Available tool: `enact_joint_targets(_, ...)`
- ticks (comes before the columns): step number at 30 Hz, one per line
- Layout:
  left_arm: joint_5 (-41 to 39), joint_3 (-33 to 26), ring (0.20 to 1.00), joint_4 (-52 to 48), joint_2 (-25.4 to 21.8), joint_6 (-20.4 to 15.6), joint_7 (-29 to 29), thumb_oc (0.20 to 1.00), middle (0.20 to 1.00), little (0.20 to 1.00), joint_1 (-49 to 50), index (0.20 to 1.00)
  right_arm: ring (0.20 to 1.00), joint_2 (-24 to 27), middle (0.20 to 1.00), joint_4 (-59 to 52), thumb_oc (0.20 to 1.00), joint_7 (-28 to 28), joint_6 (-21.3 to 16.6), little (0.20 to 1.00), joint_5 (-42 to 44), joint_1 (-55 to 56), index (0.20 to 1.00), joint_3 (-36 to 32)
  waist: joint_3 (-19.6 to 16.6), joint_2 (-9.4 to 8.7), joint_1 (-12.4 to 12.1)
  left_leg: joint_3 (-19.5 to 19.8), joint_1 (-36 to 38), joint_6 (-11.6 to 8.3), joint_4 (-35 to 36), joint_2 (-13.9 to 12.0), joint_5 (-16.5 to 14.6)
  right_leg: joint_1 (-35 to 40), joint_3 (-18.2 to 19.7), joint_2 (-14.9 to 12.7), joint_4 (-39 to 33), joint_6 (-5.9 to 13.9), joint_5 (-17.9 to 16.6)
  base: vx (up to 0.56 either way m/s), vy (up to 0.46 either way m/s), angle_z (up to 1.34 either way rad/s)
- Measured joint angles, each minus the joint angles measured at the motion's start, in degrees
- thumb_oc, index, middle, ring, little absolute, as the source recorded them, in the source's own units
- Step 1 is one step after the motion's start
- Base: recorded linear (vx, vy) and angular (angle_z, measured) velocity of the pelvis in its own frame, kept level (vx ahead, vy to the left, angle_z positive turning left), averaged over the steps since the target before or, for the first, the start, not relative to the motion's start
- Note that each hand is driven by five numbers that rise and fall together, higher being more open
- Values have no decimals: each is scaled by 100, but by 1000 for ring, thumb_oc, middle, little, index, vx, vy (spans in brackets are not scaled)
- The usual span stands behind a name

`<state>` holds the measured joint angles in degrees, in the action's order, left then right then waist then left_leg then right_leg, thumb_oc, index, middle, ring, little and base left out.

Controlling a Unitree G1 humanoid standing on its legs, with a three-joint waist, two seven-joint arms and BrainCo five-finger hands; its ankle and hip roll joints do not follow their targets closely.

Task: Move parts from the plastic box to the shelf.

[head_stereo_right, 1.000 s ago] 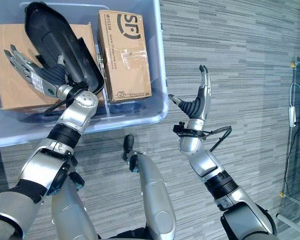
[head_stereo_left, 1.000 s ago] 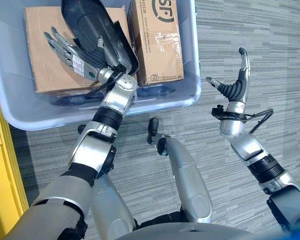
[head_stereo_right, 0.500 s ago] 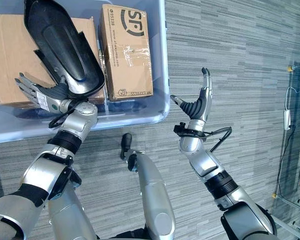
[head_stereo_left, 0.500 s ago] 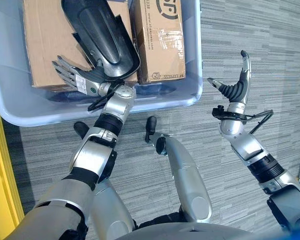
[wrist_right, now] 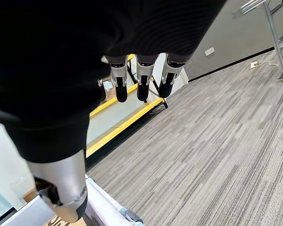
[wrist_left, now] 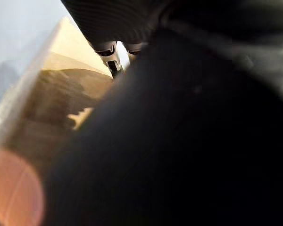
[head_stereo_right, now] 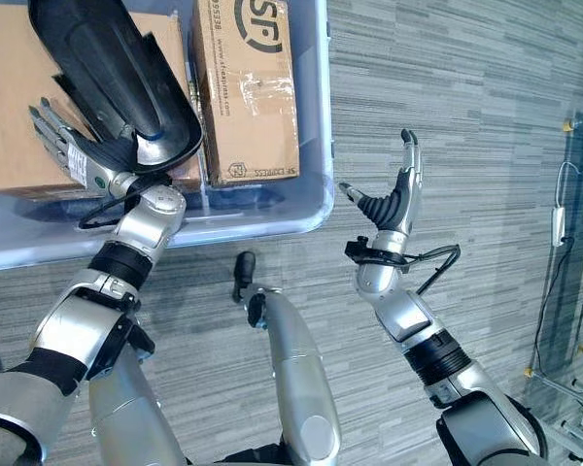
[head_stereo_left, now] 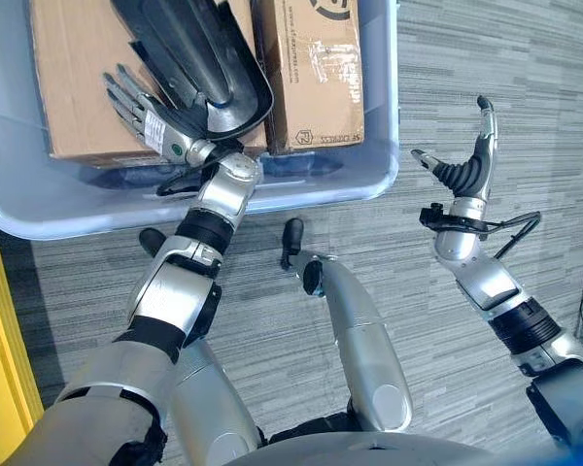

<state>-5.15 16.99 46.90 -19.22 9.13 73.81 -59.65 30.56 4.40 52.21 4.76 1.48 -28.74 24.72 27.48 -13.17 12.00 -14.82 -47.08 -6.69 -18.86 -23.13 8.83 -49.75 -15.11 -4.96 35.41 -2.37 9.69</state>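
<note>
A clear plastic box on the floor holds a long black moulded part lying on the left of two cardboard boxes. My left hand is inside the plastic box, fingers straight and spread over the left cardboard box, its thumb side against the black part's near edge. In the left wrist view the black part looms dark beside the cardboard. My right hand is raised above the carpet to the right of the plastic box, open and holding nothing.
A second, narrower cardboard box stands at the right side of the plastic box. A yellow frame runs along the left edge. Grey carpet spreads out to the right of the plastic box.
My left hand moved down alongside the black part. The view has shifted slightly. The right hand has kept its pose.
</note>
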Motion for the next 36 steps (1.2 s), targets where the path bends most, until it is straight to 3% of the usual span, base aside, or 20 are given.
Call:
enact_joint_targets(5, -116, 1, 1000, -5, 0, -154, -511, 1000, 1000, 1000, -147, 1000, 1000, 0, 1000, 0, 1000, -47, 7, 1000, -3, -5, 1000, -16, -1, -1, 21, 4, 2, 16, -32, -4, -17, 2, 8, -4, 30, -1, -1, 0, 0, 0)
enact_joint_targets(20, -995, 2, 1000, -56, 5, -254, -780, 1000, 1000, 1000, -583, 1000, 1000, 182, 1000, -13, 1000, -319, 154, 1000, -2, -3, 1000, -190, -11, -16, 21, -6, 2, 15, -18, -11, -24, 19, 12, 13, -35, -8, -10, 2, -11, 0)
enact_joint_targets(22, -1402, -20, 1000, -97, 5, -511, -780, 1000, 1000, 1000, -619, 1000, 1000, 211, 1000, -15, 1000, -350, 157, 1000, 1, -10, 1000, -202, -26, -42, 18, -6, 2, 11, -18, -11, -29, 20, 11, 14, -36, -5, -8, 4, -15, 0)
enact_joint_targets(26, -1663, -21, 1000, -104, 5, -700, -780, 1000, 1000, 1000, -688, 1000, 1000, 211, 1000, -16, 1000, -377, 160, 1000, 1, -15, 1000, -202, -42, -65, 7, -9, -2, 11, -9, -1, -31, 19, 11, 6, -49, 32, 14, 0, 0, 0)
enact_joint_targets(36, -1909, -19, 1000, -347, 47, -960, -748, 1000, 1000, 1000, -691, 1000, 1000, 211, 1000, -93, 1000, -421, 263, 1000, 134, -24, 1000, -202, -66, -100, -9, 28, -85, 0, -19, 16, -39, -11, -21, -12, -50, 52, 27, 4, -2, 1)
